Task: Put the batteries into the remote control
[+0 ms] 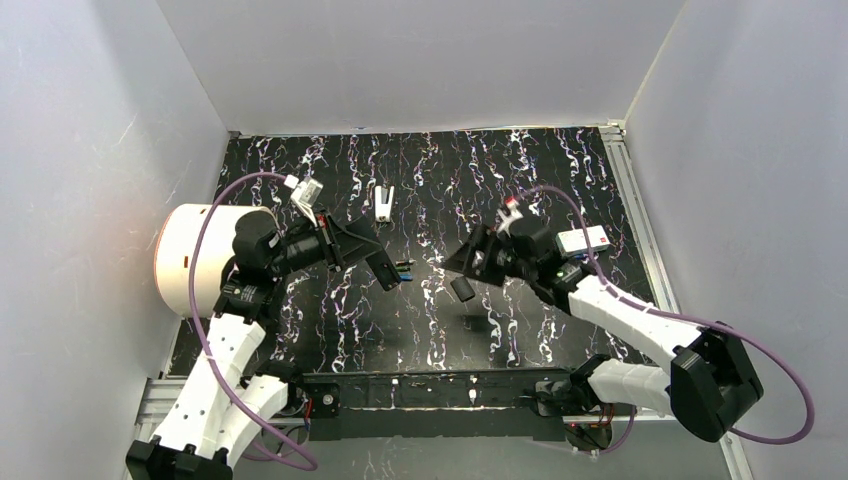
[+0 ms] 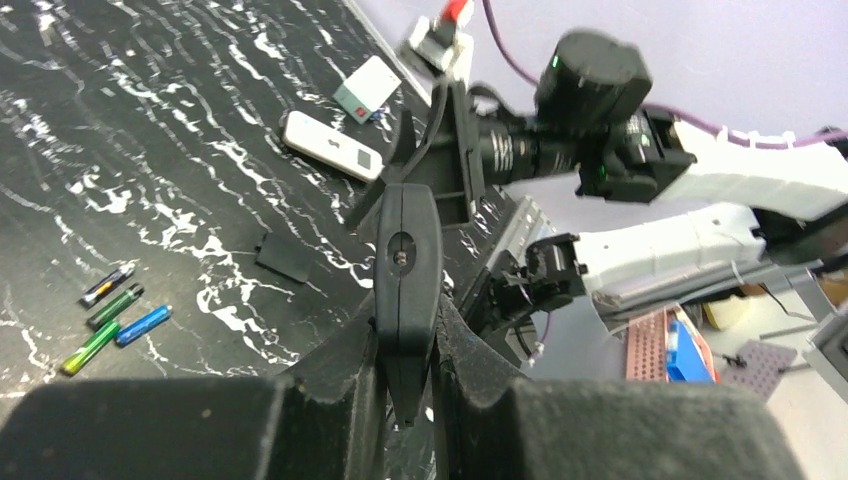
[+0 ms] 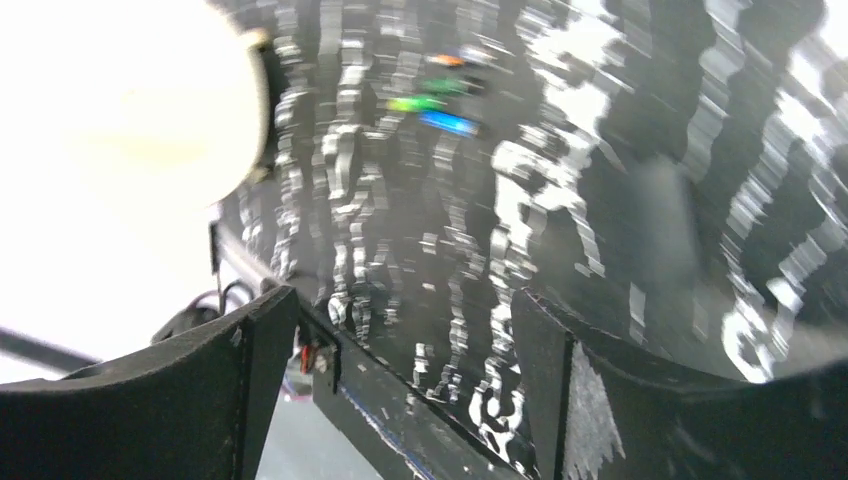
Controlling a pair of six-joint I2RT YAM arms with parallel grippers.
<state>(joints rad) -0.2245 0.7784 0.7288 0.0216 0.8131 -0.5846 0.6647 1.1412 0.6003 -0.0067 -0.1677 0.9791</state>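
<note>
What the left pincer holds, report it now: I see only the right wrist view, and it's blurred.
Observer: The left pincer is shut on a black oblong plastic remote control, held above the black marbled table.
Operator: Now say what is by my pincer.
Observer: A flat black rectangular plate, likely the battery cover, is just beside the open right pincer, gripped by nothing.
</note>
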